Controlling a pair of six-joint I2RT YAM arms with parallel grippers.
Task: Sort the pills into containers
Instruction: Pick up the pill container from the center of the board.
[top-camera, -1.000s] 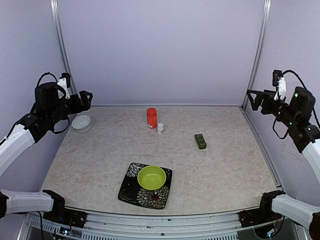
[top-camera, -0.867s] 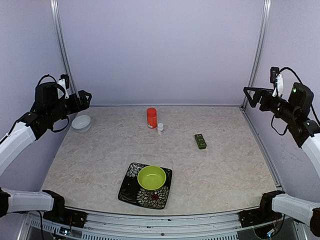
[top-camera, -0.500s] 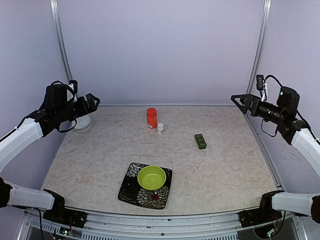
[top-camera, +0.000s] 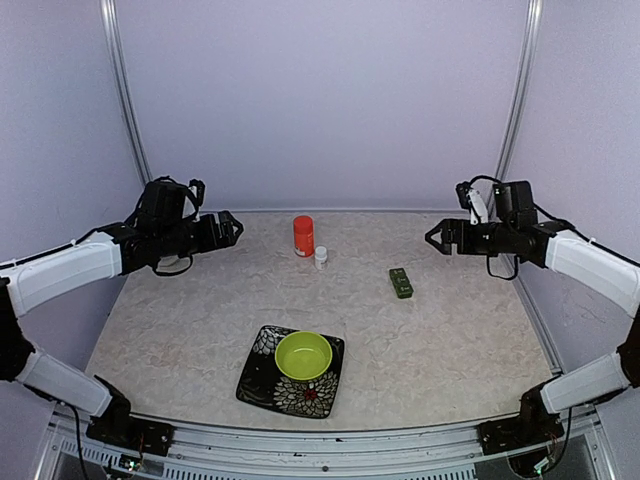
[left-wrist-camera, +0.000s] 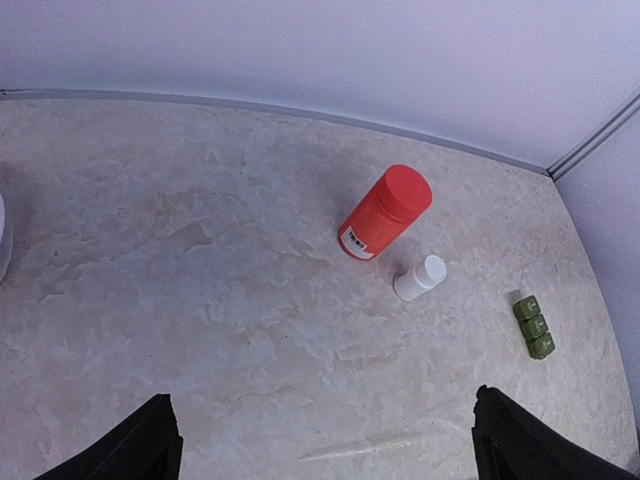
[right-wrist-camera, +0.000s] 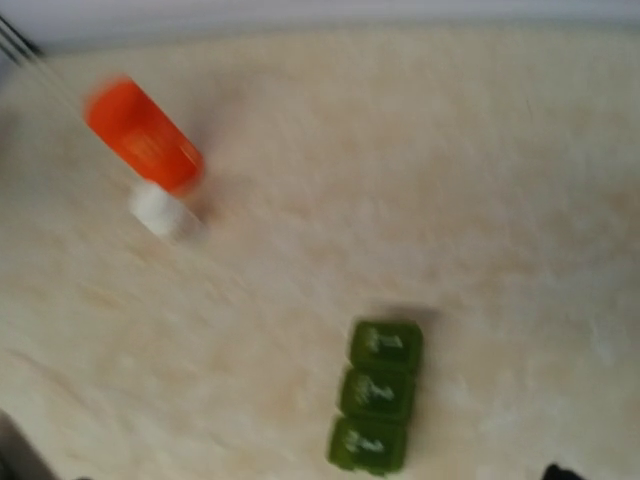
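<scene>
The left gripper (top-camera: 227, 229) hangs over the far left part of the table (top-camera: 180, 320), its jaws wide apart with nothing between them. The right gripper (top-camera: 438, 238) hangs over the far right part, jaws also spread and empty. Its wrist view is blurred, so the fingers hardly show there. The dark green pillbox (top-camera: 400, 283) lies flat on the table, right of centre, near the right gripper but not touched. An orange bottle (top-camera: 303, 235) stands upright at the back, with a small white bottle (top-camera: 321, 256) just beside it. A lime-green bowl (top-camera: 303, 354) sits on a patterned plate (top-camera: 258, 385) at the near side.
</scene>
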